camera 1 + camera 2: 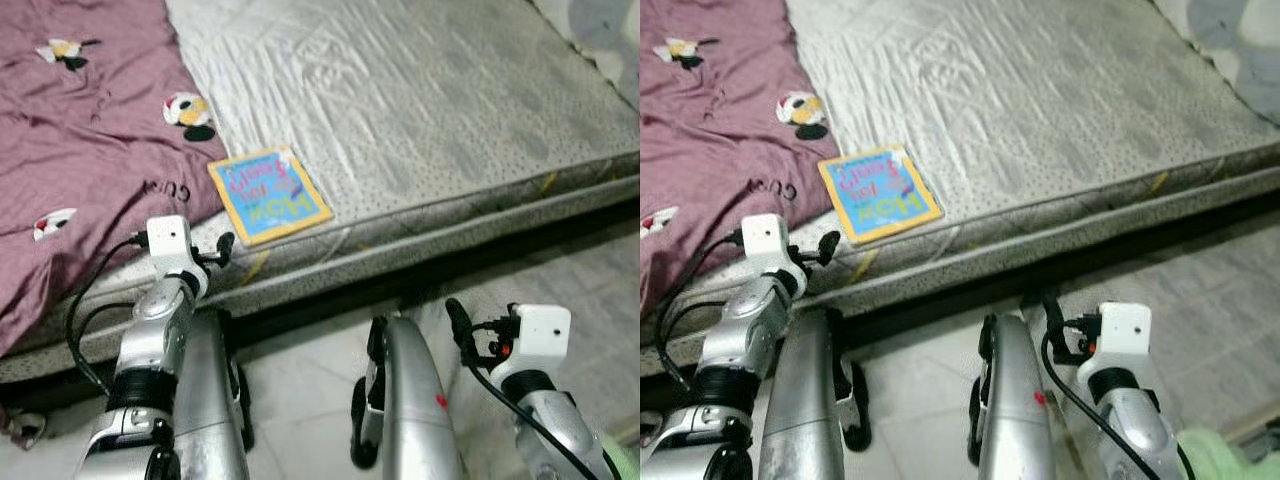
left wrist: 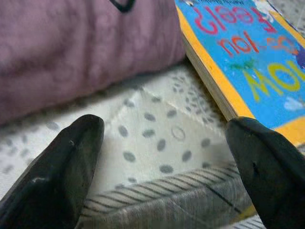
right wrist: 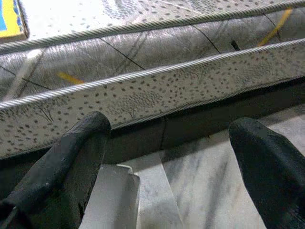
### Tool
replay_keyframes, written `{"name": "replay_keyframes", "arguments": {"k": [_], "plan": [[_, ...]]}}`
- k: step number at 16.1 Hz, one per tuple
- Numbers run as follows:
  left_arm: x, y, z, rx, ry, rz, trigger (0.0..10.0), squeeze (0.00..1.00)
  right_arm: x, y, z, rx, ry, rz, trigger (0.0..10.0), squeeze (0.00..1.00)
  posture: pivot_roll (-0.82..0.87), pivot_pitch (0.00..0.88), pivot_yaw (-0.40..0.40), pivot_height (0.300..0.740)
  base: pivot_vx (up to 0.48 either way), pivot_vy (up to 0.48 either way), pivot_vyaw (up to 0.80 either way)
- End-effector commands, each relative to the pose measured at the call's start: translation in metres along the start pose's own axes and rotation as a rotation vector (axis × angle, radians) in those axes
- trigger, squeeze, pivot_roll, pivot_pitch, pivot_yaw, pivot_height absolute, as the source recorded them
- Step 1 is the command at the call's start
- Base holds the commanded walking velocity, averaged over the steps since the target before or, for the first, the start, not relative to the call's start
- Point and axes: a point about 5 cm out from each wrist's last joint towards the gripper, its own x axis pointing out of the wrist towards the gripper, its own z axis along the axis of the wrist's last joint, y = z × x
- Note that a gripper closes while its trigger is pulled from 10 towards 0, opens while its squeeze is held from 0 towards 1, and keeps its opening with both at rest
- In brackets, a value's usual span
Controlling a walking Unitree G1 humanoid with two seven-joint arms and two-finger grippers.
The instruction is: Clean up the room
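Note:
A blue picture book with a yellow border (image 1: 268, 194) lies flat on the grey mattress (image 1: 420, 110), close to its front edge and beside a maroon blanket (image 1: 80, 130). My left gripper (image 1: 226, 248) is raised to the mattress edge, just short of the book's near corner; in the left wrist view its fingers (image 2: 62, 167) stand open with the book (image 2: 248, 62) ahead of one fingertip. My right gripper (image 1: 458, 322) hangs higher, over the floor in front of the mattress side, open with nothing between its fingers (image 3: 71, 162).
The maroon blanket with cartoon prints covers the mattress's left part. A dark gap (image 1: 330, 310) runs under the mattress's front edge. Pale tiled floor (image 1: 300, 390) lies below my arms. A green object (image 1: 1220, 450) shows at the lower right.

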Motion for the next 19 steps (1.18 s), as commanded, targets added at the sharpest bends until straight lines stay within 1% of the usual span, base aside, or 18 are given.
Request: {"name": "replay_keyframes", "arguments": {"k": [1,3,5,7,10,12,14,15,16,17,19], "plan": [[0.003,-0.001,-0.002,-0.025,0.005,-0.018,10.0,0.0,-0.002,-0.003,0.003,-0.007,-0.003,-0.012,10.0,0.0,-0.19,0.271,-0.05,0.51,0.0,0.0,0.0],[0.007,-0.005,0.001,-0.045,-0.013,-0.052,10.0,0.0,-0.002,-0.004,0.004,-0.011,-0.002,-0.013,10.0,0.0,-0.2,0.268,-0.055,0.51,0.0,0.0,0.0],[0.013,-0.016,0.009,-0.075,-0.052,-0.104,10.0,0.0,-0.003,-0.004,0.006,-0.027,-0.006,-0.004,10.0,0.0,-0.21,0.262,-0.061,0.51,0.0,0.0,0.0],[0.016,-0.024,0.013,-0.09,-0.064,-0.122,10.0,0.0,-0.002,-0.006,0.006,-0.033,-0.007,-0.006,10.0,0.0,-0.22,0.258,-0.061,0.51,0.0,0.0,0.0],[0.022,-0.026,0.011,-0.15,-0.043,-0.141,10.0,0.0,-0.002,-0.006,0.011,-0.039,-0.016,-0.008,10.0,0.0,-0.24,0.258,-0.068,0.51,0.0,0.0,0.0],[0.026,-0.035,0.012,-0.197,-0.03,-0.194,10.0,0.0,-0.007,-0.009,0.014,-0.057,-0.02,-0.003,10.0,0.0,-0.28,0.262,-0.08,0.51,0.0,0.0,0.0],[0.029,-0.048,0.014,-0.26,-0.022,-0.271,10.0,0.0,-0.009,-0.014,0.015,-0.07,-0.014,-0.013,10.0,0.0,-0.3,0.261,-0.084,0.51,0.0,0.0,0.0],[0.029,-0.05,0.014,-0.274,-0.02,-0.281,10.0,0.0,-0.009,-0.015,0.015,-0.071,-0.014,-0.014,10.0,0.0,-0.3,0.261,-0.084,0.51,0.0,0.0,0.0],[0.031,-0.058,0.013,-0.317,-0.016,-0.309,8.9,0.0,-0.008,-0.015,0.017,-0.075,-0.019,-0.014,10.0,0.0,-0.31,0.261,-0.087,0.51,0.0,0.0,0.0],[0.032,-0.061,0.015,-0.345,-0.025,-0.312,0.0,0.0,-0.007,-0.014,0.019,-0.079,-0.023,-0.012,10.0,0.0,-0.31,0.261,-0.088,0.51,0.0,0.0,0.0],[0.033,-0.062,0.016,-0.363,-0.03,-0.314,0.0,0.0,-0.007,-0.014,0.02,-0.082,-0.023,-0.01,10.0,0.0,-0.31,0.261,-0.089,0.51,0.0,0.0,0.0]]}}
